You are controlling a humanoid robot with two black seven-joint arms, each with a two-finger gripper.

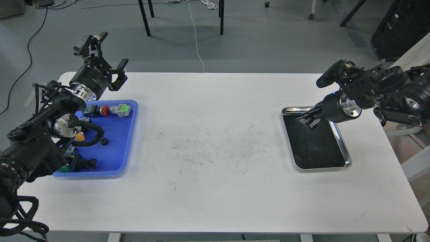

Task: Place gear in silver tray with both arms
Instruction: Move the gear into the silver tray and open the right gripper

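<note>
- Tabletop (215, 188) is white, marked with dark scuffs near its middle.
- Blue tray (129, 148) sits at the left side of the table and holds several small parts: a red-capped push-button (100, 110), a green-and-grey switch block (121, 110), a yellow-capped part (80, 137) and a small black ring-shaped piece (104, 141) that may be the gear, though it is too small to tell for sure.
- Left arm (50, 117) crosses over the blue tray; the left gripper (111, 57) is raised above the tray's far edge, fingers spread wide apart and gripping nothing.
- Silver tray (347, 158) lies at the right side of the table, well apart from the blue tray, its dark scratched bottom showing.
- Right arm (386, 90) comes in from the right edge; the right gripper (307, 120) points down over the far-left part of the silver tray. Its fingers are seen small and dark, so whether they are released or clenched cannot be told.
</note>
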